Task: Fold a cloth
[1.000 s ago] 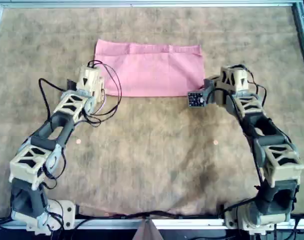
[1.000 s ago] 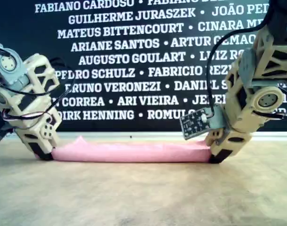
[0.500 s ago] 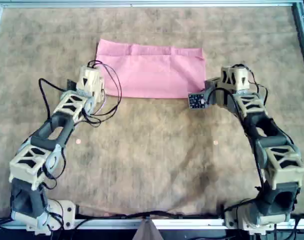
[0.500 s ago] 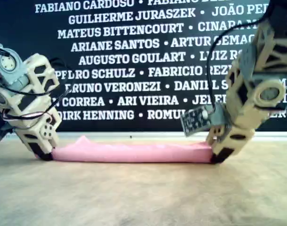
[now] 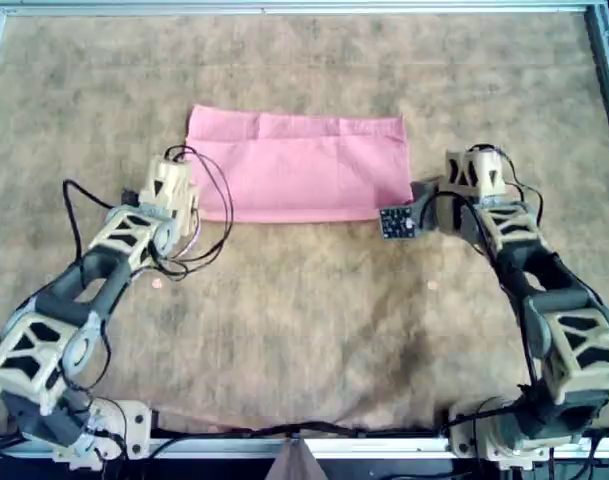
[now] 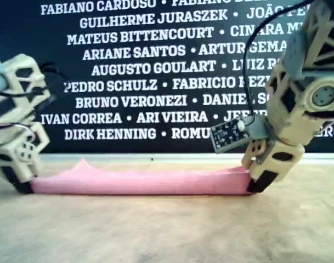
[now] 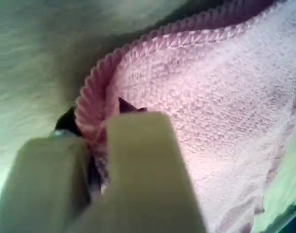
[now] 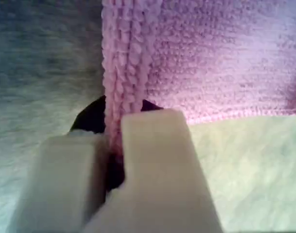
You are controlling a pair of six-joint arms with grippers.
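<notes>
The pink cloth point(image 5: 299, 165) lies on the brown mat as a wide rectangle, doubled over, toward the overhead view's far side. My left gripper point(image 5: 194, 212) is shut on its near corner at the overhead view's left. My right gripper point(image 5: 416, 198) is shut on the near corner at that view's right. In the exterior view the cloth point(image 6: 139, 182) stretches low between the left gripper point(image 6: 23, 186) and the right gripper point(image 6: 257, 185). The left wrist view shows the cloth's hemmed corner point(image 7: 225, 97) pinched in the left gripper point(image 7: 96, 160). The right wrist view shows layered cloth edges point(image 8: 211, 58) clamped in the right gripper point(image 8: 113, 165).
The mottled brown mat point(image 5: 304, 320) covers the whole table inside a metal frame rail point(image 5: 284, 8). Two small pink dots point(image 5: 157, 284) point(image 5: 431, 285) mark the mat nearer the arm bases. A dark wall with white names point(image 6: 156, 82) stands behind the table.
Both grippers have dragged the cloth toward the overhead view's near side, still holding its corners. The left arm has shifted toward the exterior view's left, pulling the cloth tauter and wider.
</notes>
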